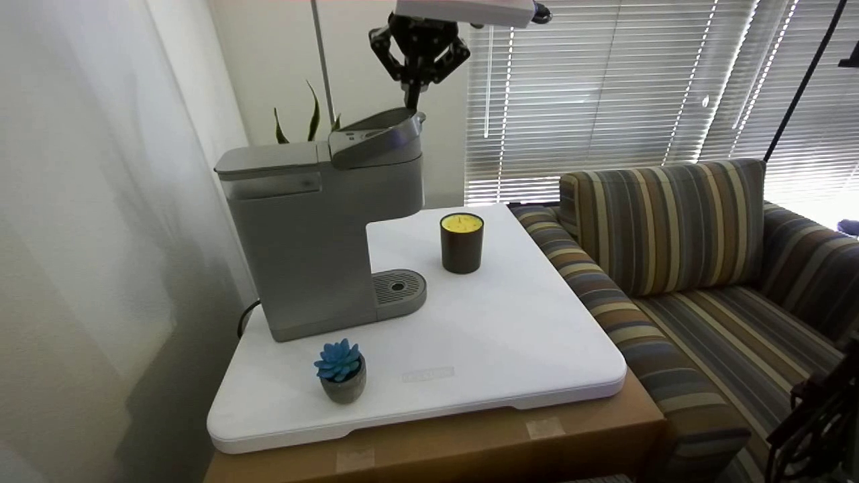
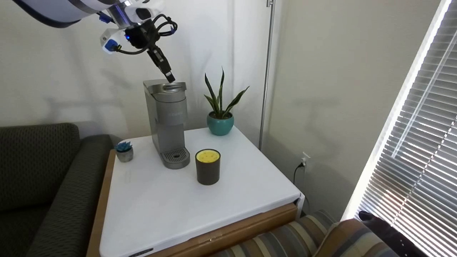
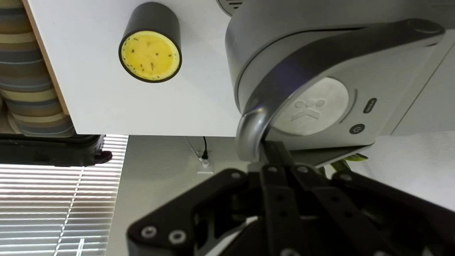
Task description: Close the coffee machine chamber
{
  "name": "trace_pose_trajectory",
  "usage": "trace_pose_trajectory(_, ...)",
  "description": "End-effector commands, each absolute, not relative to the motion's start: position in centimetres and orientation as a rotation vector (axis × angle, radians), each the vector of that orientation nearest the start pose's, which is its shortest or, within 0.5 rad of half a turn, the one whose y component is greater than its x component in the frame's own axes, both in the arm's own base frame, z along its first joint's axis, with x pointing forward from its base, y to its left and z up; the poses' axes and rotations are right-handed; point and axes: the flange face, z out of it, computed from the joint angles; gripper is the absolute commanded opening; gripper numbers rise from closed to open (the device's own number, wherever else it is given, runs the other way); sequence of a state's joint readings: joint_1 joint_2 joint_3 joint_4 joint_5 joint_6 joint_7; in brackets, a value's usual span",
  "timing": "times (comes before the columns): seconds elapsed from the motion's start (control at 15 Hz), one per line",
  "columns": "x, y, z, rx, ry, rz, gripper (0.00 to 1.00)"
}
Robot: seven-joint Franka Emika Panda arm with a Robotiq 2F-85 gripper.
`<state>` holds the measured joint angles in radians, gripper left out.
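2 bulky seats stand beside the bench (image 1: 523,349), a striped armchair (image 1: 671,235) along an edge and a dark sofa (image 2: 39,167) along another. The bench has a white top with rounded corners over a brown base (image 1: 456,443). A white robot arm (image 2: 68,10) hangs above it. Next in size is the coffee machine (image 1: 315,248), grey and boxy, standing upright on the bench with its back toward the wall (image 1: 114,235) and its drip base (image 1: 397,298) jutting out in front. A snake plant (image 2: 220,107) in a teal pot (image 2: 220,125) stands apart from it, nearer a corner of the bench. At the front of the machine's top sits the chamber lid (image 1: 379,151), its curved rim slanting upward toward the front; from here I can't tell whether it is fully latched. The jaws are pressed together, their tips right at the front of that rim, though I can't make out whether they touch it. A dark candle jar (image 1: 462,247) with yellow wax stands near the drip base, apart from it. A blue succulent (image 1: 337,361) in a grey pot (image 1: 344,388) sits near the machine's side. Inside the lid's curve, the wrist view shows a pale round disc (image 3: 314,106), and behind it 2 dark buttons (image 3: 357,128).
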<state>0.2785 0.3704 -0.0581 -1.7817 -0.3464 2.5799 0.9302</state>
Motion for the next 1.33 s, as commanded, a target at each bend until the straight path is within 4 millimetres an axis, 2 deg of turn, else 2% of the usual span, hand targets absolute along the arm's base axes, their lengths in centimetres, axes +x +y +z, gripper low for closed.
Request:
trace_pose_trajectory(0.0, 66.24, 15.5, 36.85, -2.987, 0.673, -0.698, 0.0)
trace_pose_trajectory(0.27, 66.25, 15.32, 36.12, -2.997, 0.682, -0.664, 0.0)
trace_pose_trajectory(0.67, 66.05, 15.27, 36.18, -2.991, 0.682, -0.631, 0.0)
trace_pose_trajectory(1.27, 65.68, 14.96, 36.01, -3.006, 0.713, -0.478, 0.0)
